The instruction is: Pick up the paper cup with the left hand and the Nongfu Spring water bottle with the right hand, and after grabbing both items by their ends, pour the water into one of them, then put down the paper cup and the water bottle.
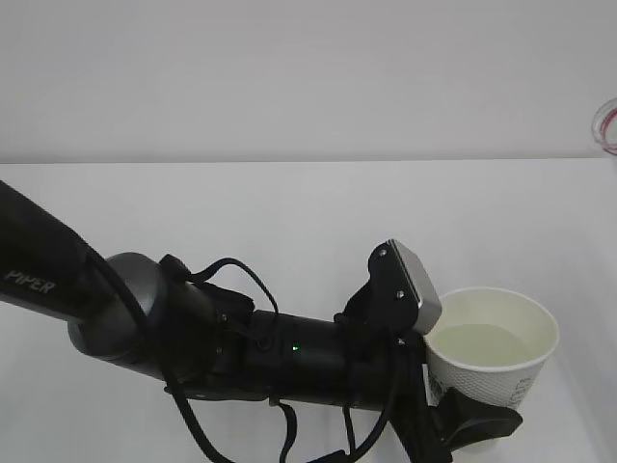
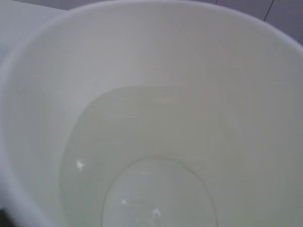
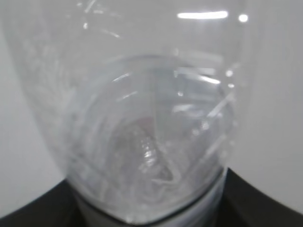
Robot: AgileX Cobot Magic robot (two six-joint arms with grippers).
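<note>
Exterior view: bright, even, diffuse light; white table (image 1: pixel 289 203) nearly blown out, shadows faint. Black arm (image 1: pixel 193 338) dark and low in detail.

Left wrist view: soft, blurred throughout; paper cup (image 2: pixel 156 61) interior evenly lit, small glints on water (image 2: pixel 142 189) toward 6 o'clock.

Right wrist view: bottle (image 3: pixel 147 142) out of focus, strip-light glare at 1 o'clock.

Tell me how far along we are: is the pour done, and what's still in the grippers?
The pour looks done: the paper cup holds water, also clear in the left wrist view. The left gripper grips the cup by its lower part, upright. The right wrist view shows the clear bottle filling the frame above dark gripper parts, apparently held. Left to do: set both down on the table and let go.
</note>
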